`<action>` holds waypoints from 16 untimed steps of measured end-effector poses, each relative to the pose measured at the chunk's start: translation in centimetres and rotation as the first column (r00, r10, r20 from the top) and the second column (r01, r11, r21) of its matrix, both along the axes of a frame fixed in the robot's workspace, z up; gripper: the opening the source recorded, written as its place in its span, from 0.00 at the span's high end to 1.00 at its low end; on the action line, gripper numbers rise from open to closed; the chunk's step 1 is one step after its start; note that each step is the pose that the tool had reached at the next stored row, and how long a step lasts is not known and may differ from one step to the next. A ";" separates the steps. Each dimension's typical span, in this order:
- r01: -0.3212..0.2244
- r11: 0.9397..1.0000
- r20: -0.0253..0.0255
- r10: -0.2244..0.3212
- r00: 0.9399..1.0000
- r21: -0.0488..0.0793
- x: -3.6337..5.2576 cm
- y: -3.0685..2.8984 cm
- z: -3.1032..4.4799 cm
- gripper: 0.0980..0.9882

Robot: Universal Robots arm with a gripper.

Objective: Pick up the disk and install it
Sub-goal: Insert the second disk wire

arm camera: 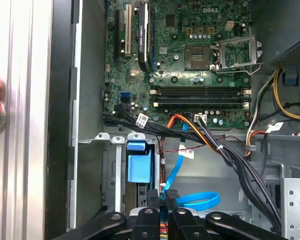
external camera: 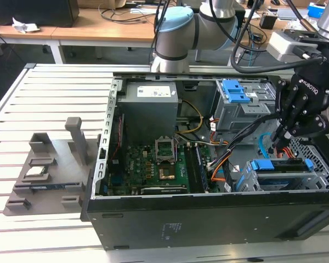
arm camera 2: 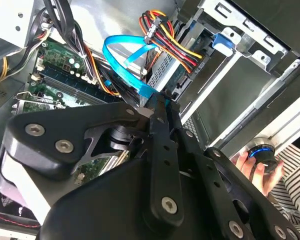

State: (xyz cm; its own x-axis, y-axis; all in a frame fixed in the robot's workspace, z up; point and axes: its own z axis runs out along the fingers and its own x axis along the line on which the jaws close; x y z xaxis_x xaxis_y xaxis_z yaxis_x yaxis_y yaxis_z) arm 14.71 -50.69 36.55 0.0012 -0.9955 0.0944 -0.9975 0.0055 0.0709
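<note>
The disk [external camera: 279, 165] lies in the metal drive cage at the case's front corner, on the exterior view's right; its bright blue bracket shows along the top. In the second wrist view its silver body [arm camera 2: 168, 70] sits in the cage with a cable bundle at its end. The first wrist view shows its blue bracket end [arm camera: 139, 168]. My black gripper [external camera: 278, 138] hangs just above the disk, its fingers drawn together. The fingertips [arm camera: 155, 196] stand beside a looping blue flat cable [arm camera: 200, 200]. Whether they pinch anything is hidden. In the second wrist view my gripper [arm camera 2: 160, 102] points at the disk's cabled end.
The open computer case [external camera: 153, 222] holds a green motherboard [external camera: 159, 164], a grey power supply [external camera: 151, 104] and a second cage with a blue latch [external camera: 236, 93]. Cable bundles [arm camera: 225, 150] cross near the cage. A grey fixture [external camera: 49, 164] lies on the exterior view's left. A person's hand [arm camera 2: 252, 167] rests on a round button.
</note>
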 end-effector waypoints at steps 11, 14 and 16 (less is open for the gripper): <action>0.000 1.000 0.000 0.000 1.000 -0.005 0.80 -1.10 -2.06 0.93; 0.000 1.000 0.000 0.000 1.000 -0.006 0.87 -1.13 -2.34 0.93; 0.000 1.000 0.000 0.000 1.000 -0.005 0.91 -1.15 -2.43 0.93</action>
